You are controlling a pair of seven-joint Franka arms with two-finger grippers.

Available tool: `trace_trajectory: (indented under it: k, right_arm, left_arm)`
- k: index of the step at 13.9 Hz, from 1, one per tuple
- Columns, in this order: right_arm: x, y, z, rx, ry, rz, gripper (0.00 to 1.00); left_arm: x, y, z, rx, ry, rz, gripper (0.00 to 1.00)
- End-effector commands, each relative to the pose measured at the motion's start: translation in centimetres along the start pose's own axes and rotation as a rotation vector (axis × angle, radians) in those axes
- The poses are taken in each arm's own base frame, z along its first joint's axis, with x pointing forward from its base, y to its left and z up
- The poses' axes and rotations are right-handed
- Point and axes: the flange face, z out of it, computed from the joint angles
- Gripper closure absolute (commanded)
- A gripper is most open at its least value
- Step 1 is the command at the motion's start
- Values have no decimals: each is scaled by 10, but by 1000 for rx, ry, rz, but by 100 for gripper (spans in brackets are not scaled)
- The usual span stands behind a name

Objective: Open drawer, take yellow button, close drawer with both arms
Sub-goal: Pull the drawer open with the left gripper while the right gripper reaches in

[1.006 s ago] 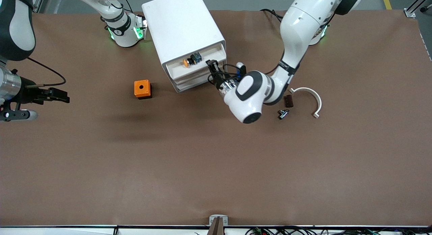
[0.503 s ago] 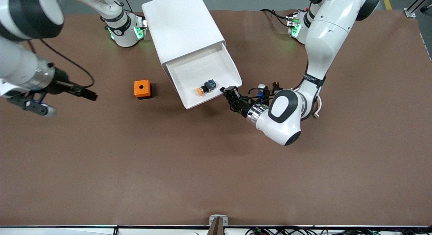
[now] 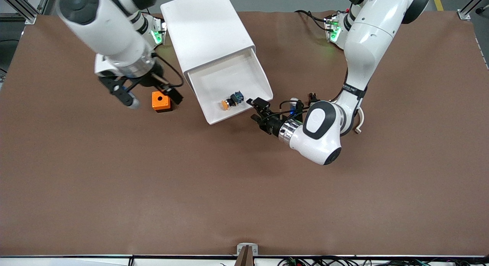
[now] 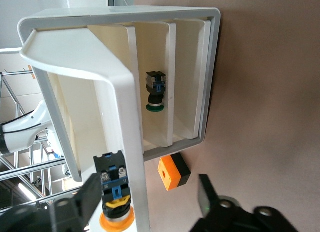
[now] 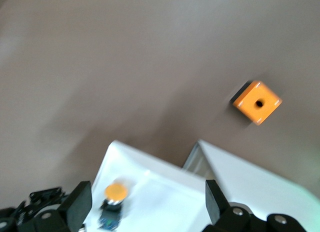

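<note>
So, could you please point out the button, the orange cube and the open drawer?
button (image 3: pixel 231 99): front view, its black body.
orange cube (image 3: pixel 160 101): front view, its top face.
drawer (image 3: pixel 217 80): front view, bare floor.

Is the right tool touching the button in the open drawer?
Apart. In the front view the right tool is over the orange cube, clear of the button lying in the drawer.

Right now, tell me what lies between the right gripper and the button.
In the front view, the right gripper hangs open over the orange cube. Between it and the button lie bare table and the drawer wall.
</note>
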Motion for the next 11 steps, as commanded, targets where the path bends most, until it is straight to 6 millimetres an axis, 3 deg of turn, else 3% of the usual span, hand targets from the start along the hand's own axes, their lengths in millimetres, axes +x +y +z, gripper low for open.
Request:
trace_trajectory:
  k: [1,4,6,8,11]
  right_arm:
    - [-41,-25,34,6,34,77,0]
    - [-94,-51,85,-17,100,123,0]
    - [-118,-61,111,-22,121,148,0]
    - [-133,-67,131,-32,138,164,0]
    - [-141,-73,151,-36,148,177,0]
  left_arm:
    - [1,-1,-30,-71,5,28,0]
    - [8,-5,-63,-180,91,71,0]
    - [16,-10,-90,-197,125,149,0]
    - [28,-17,-120,-226,145,254,0]
    - [37,-36,-141,-290,260,500,0]
